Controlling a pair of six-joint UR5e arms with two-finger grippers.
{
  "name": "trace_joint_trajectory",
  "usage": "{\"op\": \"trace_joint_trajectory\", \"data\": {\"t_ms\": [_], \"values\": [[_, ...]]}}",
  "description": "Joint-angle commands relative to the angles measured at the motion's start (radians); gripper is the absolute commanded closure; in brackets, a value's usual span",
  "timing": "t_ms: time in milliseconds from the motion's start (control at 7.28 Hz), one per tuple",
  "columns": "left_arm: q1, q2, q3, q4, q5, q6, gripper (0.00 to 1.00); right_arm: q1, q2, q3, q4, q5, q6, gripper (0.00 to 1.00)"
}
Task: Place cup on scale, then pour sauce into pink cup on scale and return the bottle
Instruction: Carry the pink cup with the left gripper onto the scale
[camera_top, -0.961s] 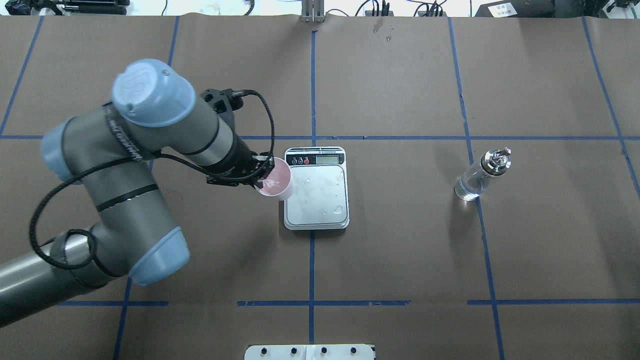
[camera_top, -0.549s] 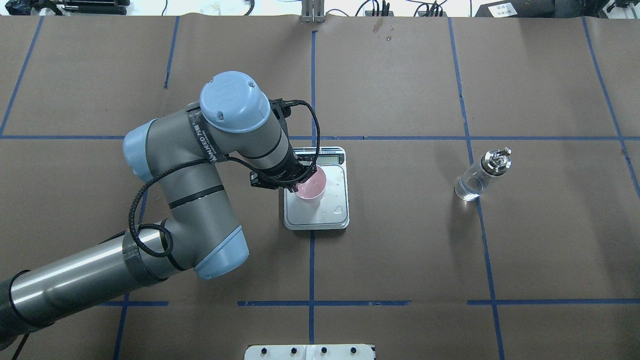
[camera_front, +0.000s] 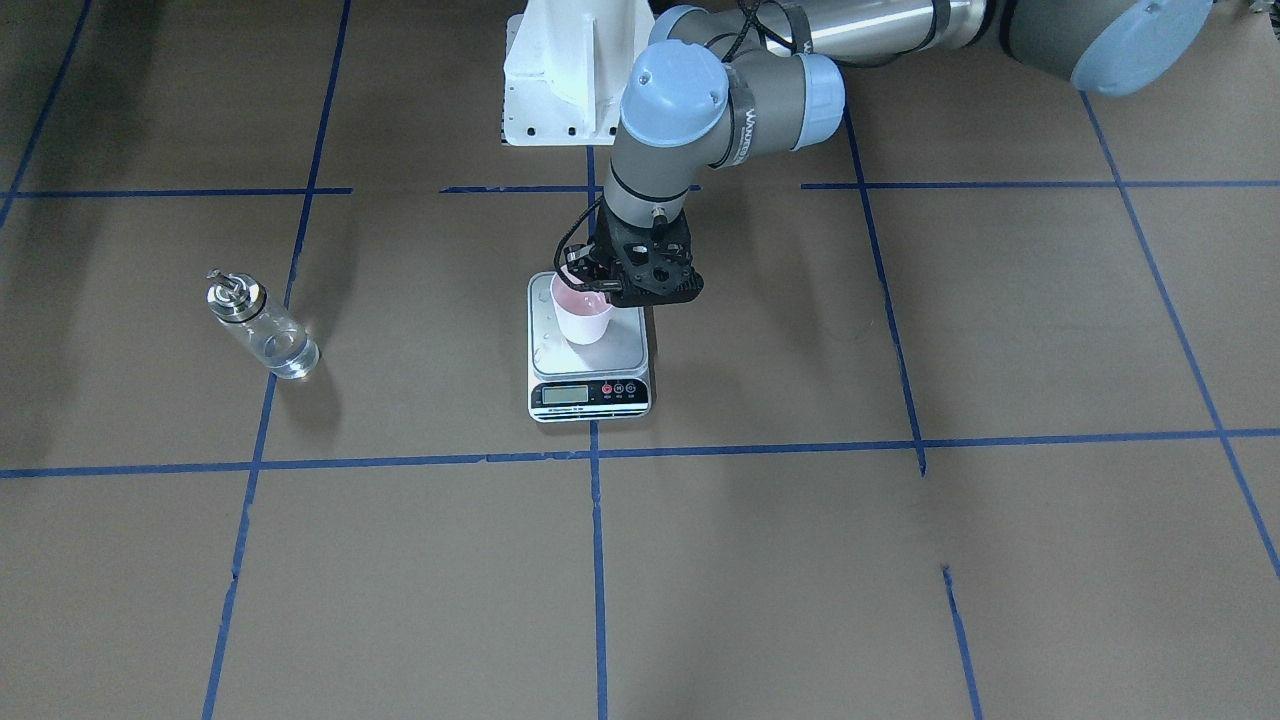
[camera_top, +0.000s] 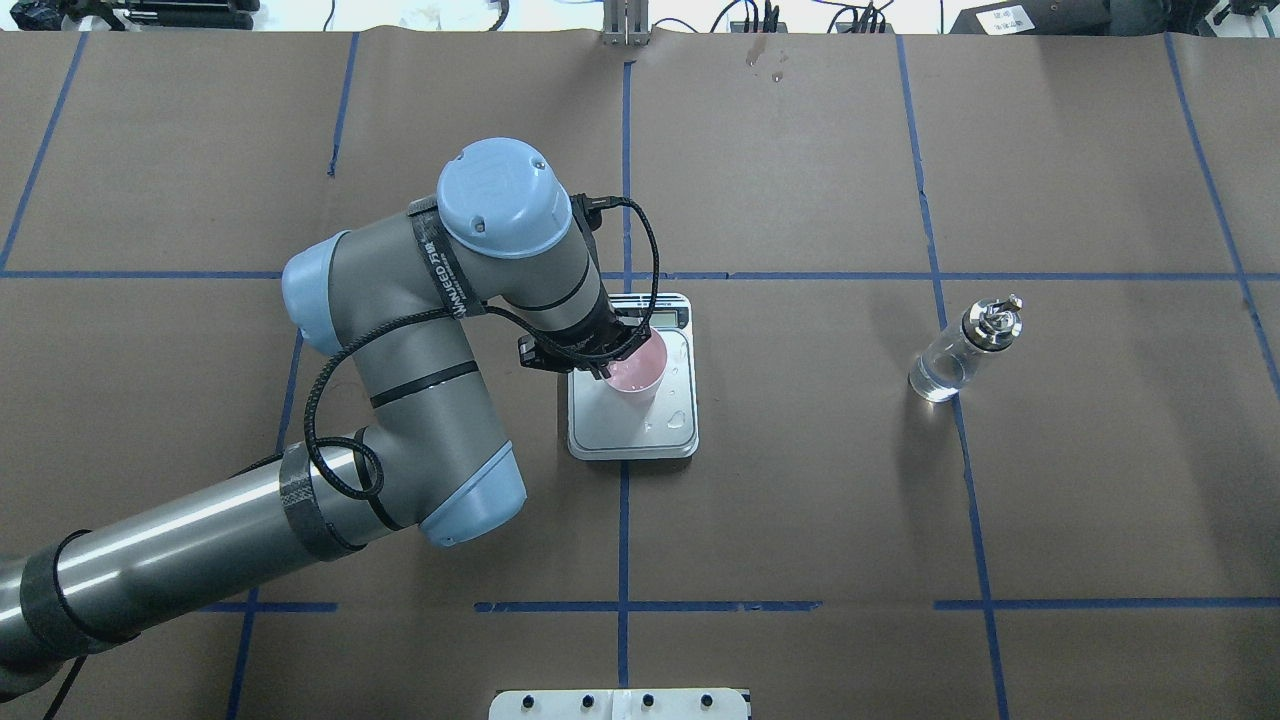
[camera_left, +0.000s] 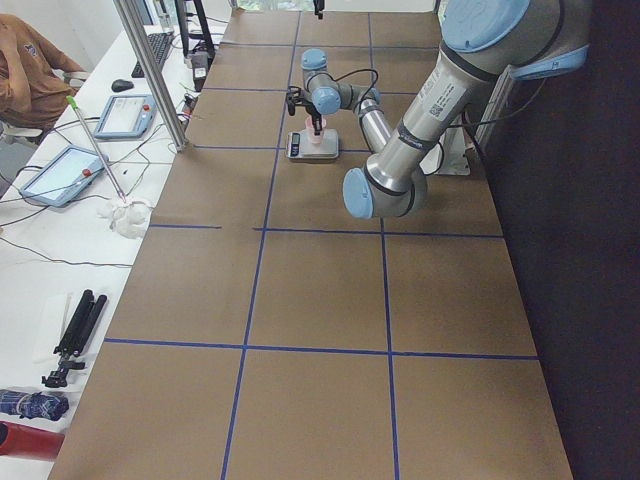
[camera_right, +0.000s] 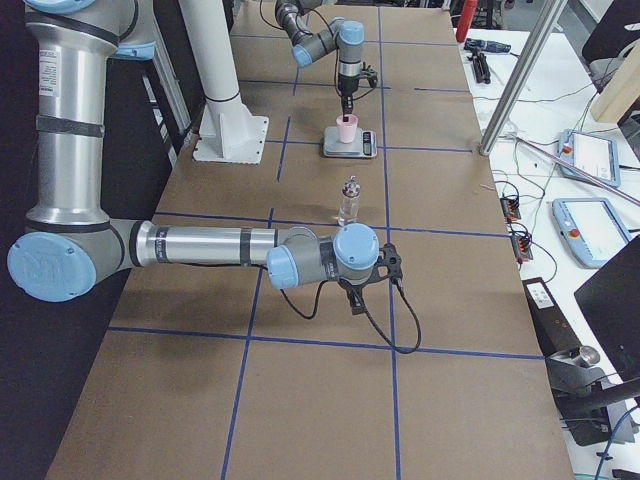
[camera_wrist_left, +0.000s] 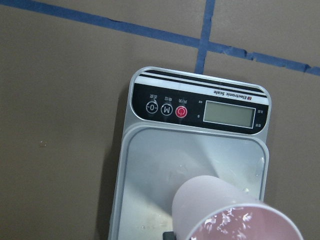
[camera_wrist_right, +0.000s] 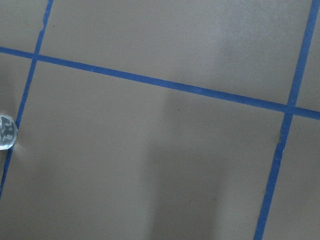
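Note:
My left gripper (camera_top: 612, 360) is shut on the rim of the pale pink cup (camera_top: 640, 374) and holds it upright over the scale (camera_top: 633, 425). In the front view the gripper (camera_front: 600, 290) stands behind the cup (camera_front: 582, 318), whose base is at the silver platform of the scale (camera_front: 590, 393); I cannot tell if it touches. The left wrist view shows the cup (camera_wrist_left: 225, 210) and the scale's display (camera_wrist_left: 230, 113). The clear bottle (camera_top: 962, 352) with a silver cap stands alone to the right. My right gripper (camera_right: 356, 300) shows only in the exterior right view and at the top edge of the exterior left view; I cannot tell its state.
Water drops lie on the scale's platform. The robot's white base plate (camera_top: 620, 703) is at the near table edge. The right arm (camera_right: 210, 245) stretches low over the table, near the bottle (camera_right: 349, 203). Blue tape lines cross the brown table cover.
My left arm has swung right and carried the cup from beside the scale's left edge to over the platform. The bottle has not moved.

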Motion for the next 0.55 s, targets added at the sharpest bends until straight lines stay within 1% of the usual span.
{"op": "trace_joint_trajectory", "data": {"t_ms": [0, 137, 275, 412], "values": [[0.008, 0.003, 0.003, -0.013, 0.010, 0.005, 0.62, -0.005, 0.002, 0.002, 0.003, 0.001, -0.002, 0.00], [0.007, 0.006, -0.002, -0.023, 0.009, 0.005, 0.53, -0.011, 0.005, 0.006, 0.004, 0.002, 0.000, 0.00], [0.005, 0.012, -0.014, -0.020, 0.007, 0.005, 0.47, -0.031, 0.006, 0.013, 0.032, 0.036, 0.000, 0.00], [0.002, 0.036, -0.067, -0.016, 0.001, 0.007, 0.46, -0.055, 0.006, 0.013, 0.094, 0.039, 0.064, 0.00]]}}
